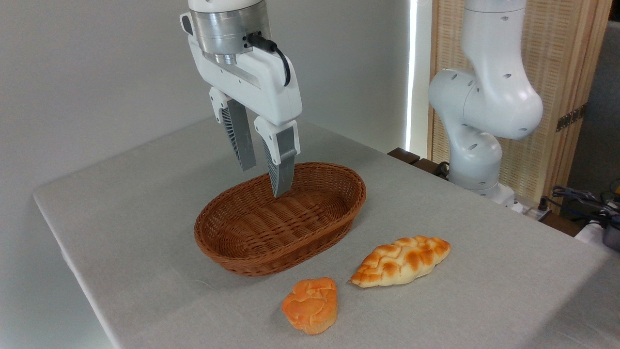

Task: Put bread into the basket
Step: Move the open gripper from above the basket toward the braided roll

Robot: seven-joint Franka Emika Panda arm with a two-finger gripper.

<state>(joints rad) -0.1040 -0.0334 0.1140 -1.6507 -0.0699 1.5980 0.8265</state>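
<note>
Bread [401,260], the braided loaf, lies on the table [121,232] toward its near right edge, its long axis running from lower left up to the right, pointed ends free. Just left of it, nearer the front edge, sits a small orange bun [310,305], apart from the loaf. Behind both stands the empty wicker basket [242,252]. Above the basket's far rim hangs the gripper [266,177], fingers apart and holding nothing, so the loaf lies forward and rightward of it.
</note>
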